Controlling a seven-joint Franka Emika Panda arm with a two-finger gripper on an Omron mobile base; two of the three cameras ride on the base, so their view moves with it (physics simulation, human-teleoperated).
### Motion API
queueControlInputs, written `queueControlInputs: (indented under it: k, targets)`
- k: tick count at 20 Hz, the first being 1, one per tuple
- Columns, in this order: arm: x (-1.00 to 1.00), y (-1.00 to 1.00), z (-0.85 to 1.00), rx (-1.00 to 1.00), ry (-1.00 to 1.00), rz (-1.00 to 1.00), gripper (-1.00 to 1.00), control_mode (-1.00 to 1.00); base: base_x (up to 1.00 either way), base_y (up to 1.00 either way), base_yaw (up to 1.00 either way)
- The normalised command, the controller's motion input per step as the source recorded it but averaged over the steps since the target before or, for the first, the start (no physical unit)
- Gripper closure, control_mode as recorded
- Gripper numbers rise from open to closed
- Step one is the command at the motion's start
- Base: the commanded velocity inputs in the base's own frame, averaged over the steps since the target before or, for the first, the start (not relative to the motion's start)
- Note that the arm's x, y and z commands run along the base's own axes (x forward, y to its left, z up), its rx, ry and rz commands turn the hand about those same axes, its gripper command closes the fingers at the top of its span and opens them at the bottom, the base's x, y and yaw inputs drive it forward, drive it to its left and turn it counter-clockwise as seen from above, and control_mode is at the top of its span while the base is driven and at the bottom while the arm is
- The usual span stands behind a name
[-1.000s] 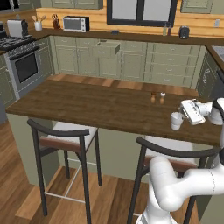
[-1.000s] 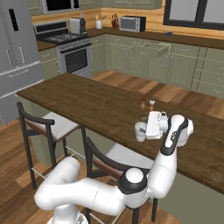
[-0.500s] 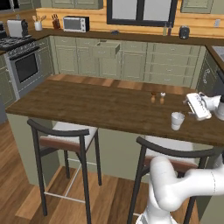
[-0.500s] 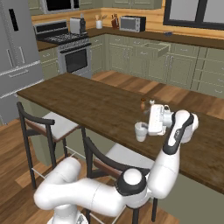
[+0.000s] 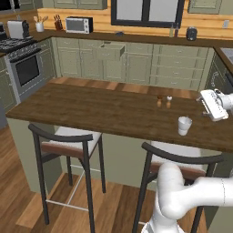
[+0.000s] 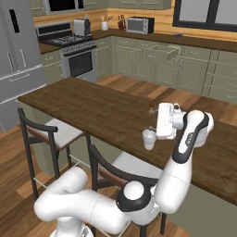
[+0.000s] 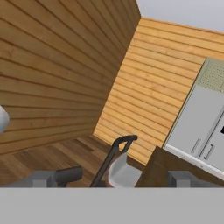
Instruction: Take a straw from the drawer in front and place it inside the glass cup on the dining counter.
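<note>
Stretching across the middle of both base views, the dining counter (image 5: 91,107) carries the glass cup (image 5: 184,125) near its front edge toward the right end, standing upright. Two tiny shakers (image 5: 163,101) stand side by side behind the cup, nearer the far edge. Two dark bar stools (image 5: 68,141) sit tucked against the front edge.

Compared with a second ago, the arm has lifted and swung away: the gripper (image 6: 165,121), which then hung right at the cup, now sits just beside and above it in the right base view, and further right of it, near the counter's right end, in the left base view. The cup has not moved. The fingers are spread wide with nothing between them; in the hand view the fingertips (image 7: 65,175) stand far apart, looking across wood flooring at a stool and a grey refrigerator.

Along the back wall runs a wood worktop over sage-green cabinets. The drawer (image 5: 112,50) under it is pulled out, its front standing clear of the neighbouring fronts; its inside is too small to make out. A microwave (image 5: 78,25) sits on the worktop's left part, a toaster (image 5: 18,29) further left, and a stove (image 5: 22,63) stands at the left end. A dark-framed window (image 5: 148,12) hangs above.
</note>
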Motion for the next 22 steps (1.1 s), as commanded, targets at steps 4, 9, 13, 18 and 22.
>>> queueControlInputs:
  k: [4,9,13,18,22]
  targets:
    - [0.0,0.25,0.0,-0.05,0.0,0.0,-1.0,-1.0,0.0,0.0,0.0]
    - [-0.02,0.22,0.0,-0.04,0.0,0.0,-1.0,-1.0,0.0,0.0,0.0]
    - [-0.09,0.21,0.0,-0.02,0.0,0.0,-1.0,-1.0,0.0,0.0,0.0]
    - [-0.08,0.18,0.0,-0.01,0.0,0.0,-1.0,-1.0,0.0,0.0,0.0]
    - [-0.12,0.18,0.0,0.0,0.0,0.0,-1.0,-1.0,0.0,0.0,0.0]
